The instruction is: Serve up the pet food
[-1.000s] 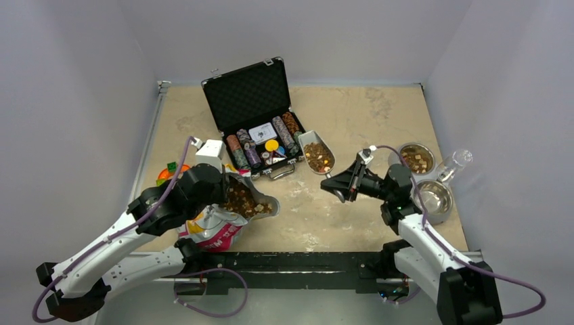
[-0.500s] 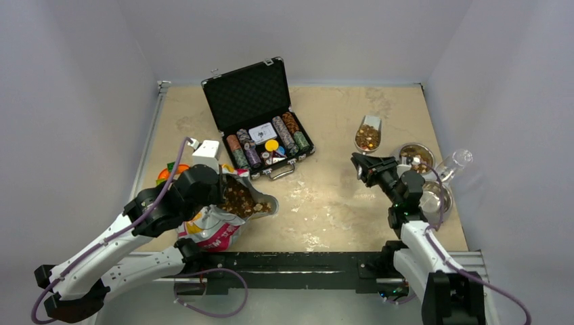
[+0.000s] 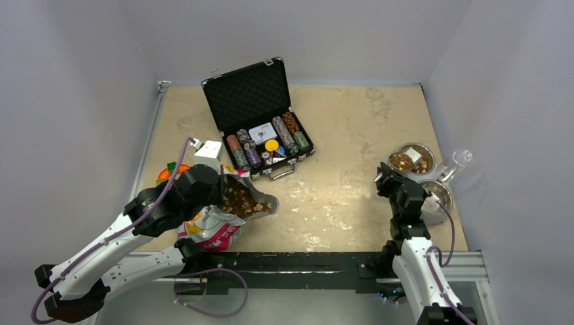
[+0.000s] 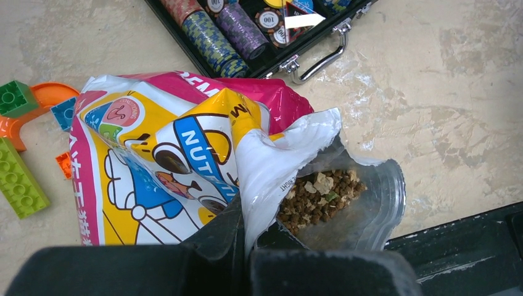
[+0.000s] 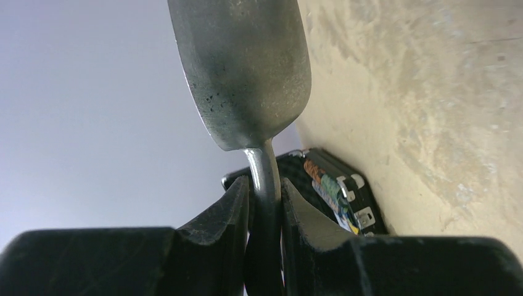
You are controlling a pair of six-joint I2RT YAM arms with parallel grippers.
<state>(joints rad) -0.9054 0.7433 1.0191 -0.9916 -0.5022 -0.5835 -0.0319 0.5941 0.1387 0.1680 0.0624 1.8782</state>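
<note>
The pet food (image 4: 317,197) is brown kibble lying in the open mouth of a printed bag (image 4: 185,142). My left gripper (image 4: 247,216) is shut on the bag's white top edge, holding the mouth open (image 3: 238,200). My right gripper (image 5: 265,185) is shut on the thin handle of a metal scoop (image 5: 247,74), whose dull underside faces the wrist camera, so its contents are hidden. In the top view this gripper (image 3: 387,181) sits just beside the far steel bowl (image 3: 398,150), which holds kibble (image 3: 404,161).
A second steel bowl (image 3: 436,196) stands nearer, with a clear glass vessel (image 3: 455,162) beside both bowls. An open black case of poker chips (image 3: 260,118) is at the back centre. Toy bricks (image 4: 18,179) lie left of the bag.
My right arm carried the kibble-filled scoop from the table's middle to the right, up to the far bowl, keeping it upright. The left arm and bag stayed still.
</note>
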